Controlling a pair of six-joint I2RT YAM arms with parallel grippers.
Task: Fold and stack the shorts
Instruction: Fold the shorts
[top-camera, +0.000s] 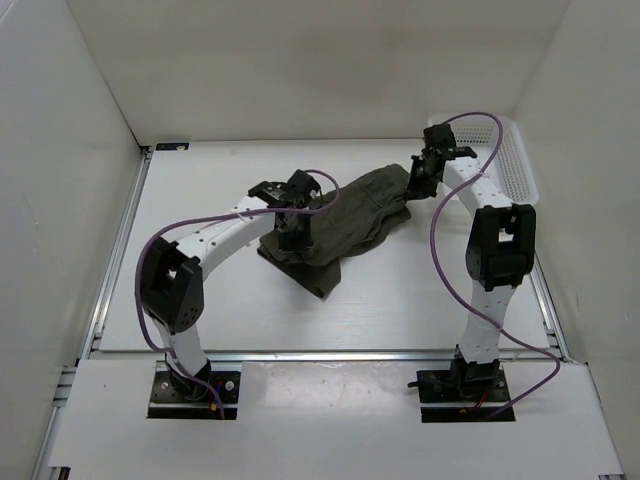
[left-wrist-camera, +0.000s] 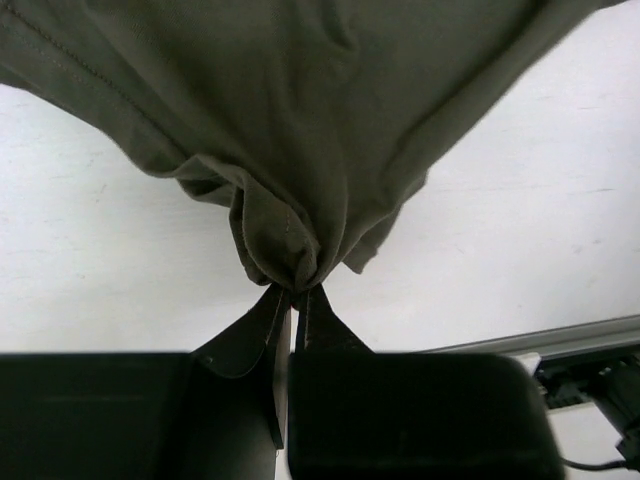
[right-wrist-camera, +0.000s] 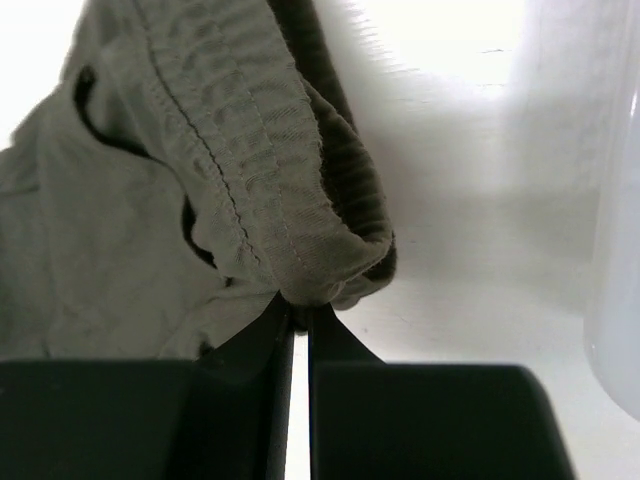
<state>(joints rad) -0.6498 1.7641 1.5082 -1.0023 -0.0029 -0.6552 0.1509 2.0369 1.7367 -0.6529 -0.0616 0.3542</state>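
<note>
Olive shorts (top-camera: 350, 215) crumpled on desk (top-camera: 400, 300) near white basket (top-camera: 518, 165), L end effector (left-wrist-camera: 296, 292) pinching fabric fold, R end effector (right-wrist-camera: 300, 308) pinching waistband

**Shorts (top-camera: 350, 215) bunched, pinched at both ends**

Dark olive-green, soft, heavily wrinkled; stretched slantwise across the middle of the white table (top-camera: 200, 290), from near-left to far-right; crumpled rather than flat, with a fold of cloth trailing toward the near edge. At the far-right end, a ribbed, gathered waistband with a stitched seam, nipped in the closed right gripper (right-wrist-camera: 300, 308); at the near-left end, plain cloth with a stitched hem, drawn into a tight bunch of folds in the closed left gripper (left-wrist-camera: 297, 290).
</note>
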